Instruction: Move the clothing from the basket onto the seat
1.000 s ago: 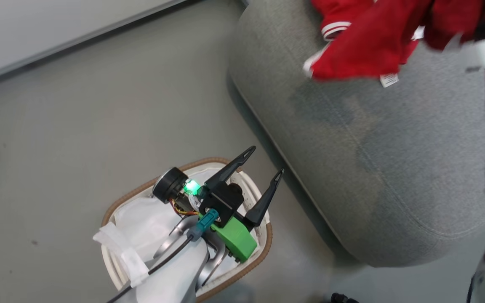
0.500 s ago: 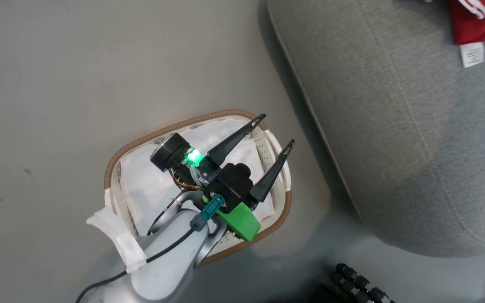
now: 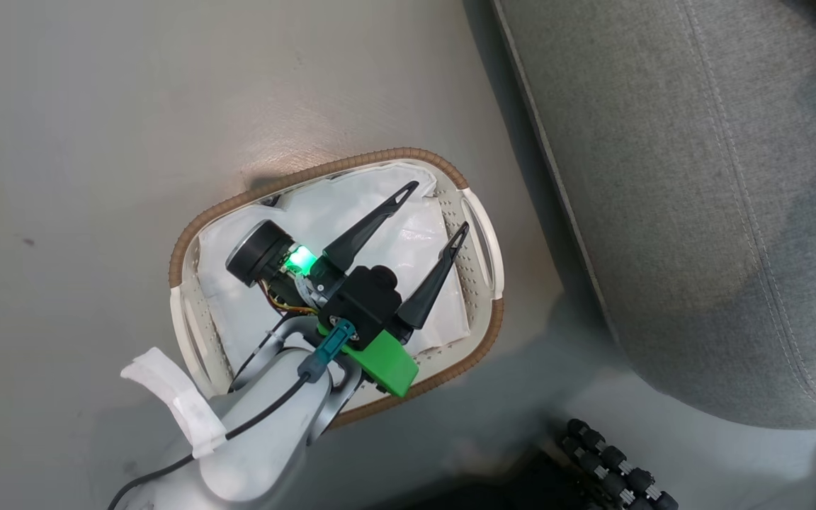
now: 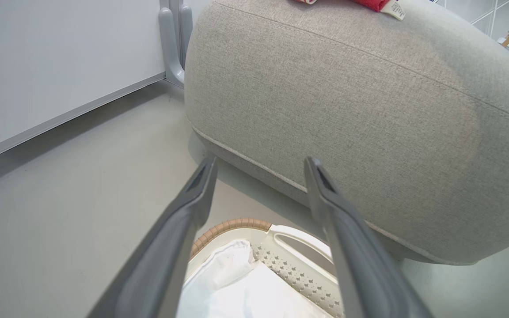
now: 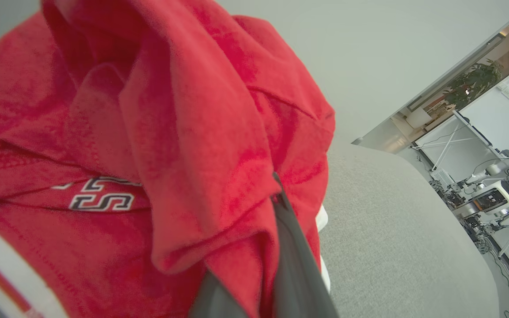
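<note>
Nearest, the left gripper (image 3: 438,206) is hovering over the small oval white plastic basket (image 3: 323,170) with its brown woven rim. Its 2 long dark fingers (image 4: 192,212) are standing wide apart and holding nothing. A white cloth liner (image 3: 238,312) is lying inside the basket, which is sitting on the smooth grey floor (image 3: 96,142) just beside the large grey woven-fabric seat (image 3: 663,177). Farther off, the soft red clothing (image 5: 148,132) with white striped trim is lying on top of the seat. The right gripper (image 5: 277,194) is pinching a fold of it, fingers together.
</note>
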`<state>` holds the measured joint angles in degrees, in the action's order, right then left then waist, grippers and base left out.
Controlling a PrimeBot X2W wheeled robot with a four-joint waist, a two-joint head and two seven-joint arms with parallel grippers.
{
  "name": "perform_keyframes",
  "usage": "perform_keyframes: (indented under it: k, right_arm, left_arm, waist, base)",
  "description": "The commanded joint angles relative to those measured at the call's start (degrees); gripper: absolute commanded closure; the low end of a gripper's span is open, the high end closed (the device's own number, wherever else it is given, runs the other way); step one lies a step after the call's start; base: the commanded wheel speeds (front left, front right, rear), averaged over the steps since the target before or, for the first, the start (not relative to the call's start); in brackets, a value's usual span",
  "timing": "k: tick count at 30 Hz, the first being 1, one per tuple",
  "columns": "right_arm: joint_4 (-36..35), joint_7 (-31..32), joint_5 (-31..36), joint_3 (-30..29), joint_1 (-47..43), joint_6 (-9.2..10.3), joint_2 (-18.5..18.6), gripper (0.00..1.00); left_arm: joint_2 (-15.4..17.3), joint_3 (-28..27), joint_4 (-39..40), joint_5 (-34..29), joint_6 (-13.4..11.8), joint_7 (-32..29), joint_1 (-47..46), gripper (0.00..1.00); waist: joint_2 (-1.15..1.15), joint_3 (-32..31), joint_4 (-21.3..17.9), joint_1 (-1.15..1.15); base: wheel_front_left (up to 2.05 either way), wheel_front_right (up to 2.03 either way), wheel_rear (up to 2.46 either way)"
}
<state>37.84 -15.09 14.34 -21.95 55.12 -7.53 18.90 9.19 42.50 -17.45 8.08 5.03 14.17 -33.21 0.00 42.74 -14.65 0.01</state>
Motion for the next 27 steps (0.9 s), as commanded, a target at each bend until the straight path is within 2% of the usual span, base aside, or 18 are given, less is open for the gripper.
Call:
perform_keyframes:
  k: [1,2,4,5,16,27]
  right_arm:
    - [-0.3,-0.1,0.3,-0.2,-1.3,0.08,0.1,1.00]
    - [-0.5,-0.1,0.4,-0.3,-1.8,0.08,-0.1,1.00]
    - [-0.8,-0.1,0.3,-0.4,-3.2,0.08,-0.5,0.51]
    - [-1.1,-0.1,0.1,-0.6,-3.7,0.08,-0.7,0.00]
    - [-4.4,-0.1,-1.2,1.5,-12.5,0.08,-0.9,0.00]
    - [-8.1,-0.1,-2.1,2.4,-23.0,0.08,0.6,0.00]
  left_arm:
    - [0.4,-0.2,0.1,0.7,-0.3,-0.2,0.6,0.00]
    - [0.5,-0.2,0.1,0.7,-0.3,-0.2,0.7,0.00]
    - [0.7,-0.3,0.2,0.9,-0.4,-0.2,0.9,0.00]
    - [0.8,-0.3,0.2,1.0,-0.5,-0.2,1.0,0.00]
    - [-0.6,-1.7,0.4,4.1,-0.9,0.9,2.5,0.00]
    - [-3.6,-6.6,1.5,7.4,-0.7,1.0,5.8,0.00]
  waist:
    - [0.00,-0.5,-0.4,-0.01]
    - [0.00,-0.6,-0.4,-0.01]
    - [0.00,-1.1,-0.6,-0.01]
    - [0.00,-1.4,-0.7,-0.01]
    - [0.00,-7.0,-0.3,-0.01]
    - [0.00,-17.8,4.6,-0.01]
  base:
    - [0.00,0.00,0.00]
    - [0.00,0.00,0.00]
    - [0.00,0.00,0.00]
    - [0.00,0.00,0.00]
    - [0.00,0.00,0.00]
    - [0.00,0.00,0.00]
